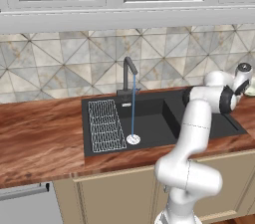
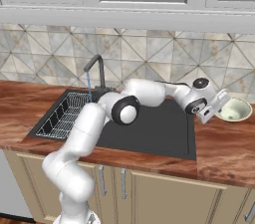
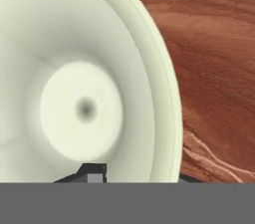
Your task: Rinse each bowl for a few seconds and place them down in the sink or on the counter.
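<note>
Gripping the cream-green bowl (image 2: 234,109) by its rim right of the sink (image 2: 164,133), the hand (image 2: 217,107) needed a level lift.

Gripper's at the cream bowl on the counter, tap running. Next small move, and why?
Probably lift the bowl straight up off the counter. In the hand view the gripper has one fingertip inside the bowl and the other outside its rim, so the jaws seem shut on the rim. Water already runs from the faucet into the sink, so rinsing comes after the lift.
</note>
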Robot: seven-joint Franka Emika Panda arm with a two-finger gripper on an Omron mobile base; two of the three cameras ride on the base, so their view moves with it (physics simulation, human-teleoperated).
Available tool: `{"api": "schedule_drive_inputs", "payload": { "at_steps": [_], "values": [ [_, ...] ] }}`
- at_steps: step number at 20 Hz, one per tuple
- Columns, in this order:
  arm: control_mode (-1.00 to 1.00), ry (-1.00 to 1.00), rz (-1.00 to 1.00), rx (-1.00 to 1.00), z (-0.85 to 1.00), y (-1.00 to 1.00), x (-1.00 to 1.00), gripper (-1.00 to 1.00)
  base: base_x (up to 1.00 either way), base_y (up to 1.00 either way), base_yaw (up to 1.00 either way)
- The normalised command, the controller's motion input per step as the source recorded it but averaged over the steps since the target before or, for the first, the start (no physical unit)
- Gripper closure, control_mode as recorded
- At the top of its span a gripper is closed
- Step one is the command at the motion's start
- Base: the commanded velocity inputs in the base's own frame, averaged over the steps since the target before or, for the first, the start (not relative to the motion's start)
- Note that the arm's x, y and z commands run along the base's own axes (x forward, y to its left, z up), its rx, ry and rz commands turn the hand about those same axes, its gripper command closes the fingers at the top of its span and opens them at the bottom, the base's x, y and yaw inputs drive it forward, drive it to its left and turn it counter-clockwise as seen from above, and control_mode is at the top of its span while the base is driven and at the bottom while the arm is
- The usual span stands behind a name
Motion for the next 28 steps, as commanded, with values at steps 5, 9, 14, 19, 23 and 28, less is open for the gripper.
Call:
{"api": "schedule_drive_inputs", "payload": {
  "at_steps": [5, 9, 14, 19, 23, 28],
  "values": [
    [-1.0, 0.03, 0.14, -0.04, 0.4, 0.27, -0.17, 1.0, 0.0, 0.0, 0.0],
    [-1.0, 0.05, 0.15, -0.04, 0.42, 0.3, -0.06, 1.0, 0.0, 0.0, 0.0],
    [-1.0, 0.04, 0.13, -0.04, 0.44, 0.29, -0.13, 1.0, 0.0, 0.0, 0.0],
    [-1.0, 0.03, 0.13, -0.03, 0.42, 0.27, -0.16, 1.0, 0.0, 0.0, 0.0],
    [-1.0, 0.02, 0.14, -0.01, 0.31, 0.23, -0.21, 1.0, 0.0, 0.0, 0.0],
    [-1.0, 0.01, 0.15, 0.0, 0.2, 0.2, -0.18, 1.0, 0.0, 0.0, 0.0]
  ]
}}
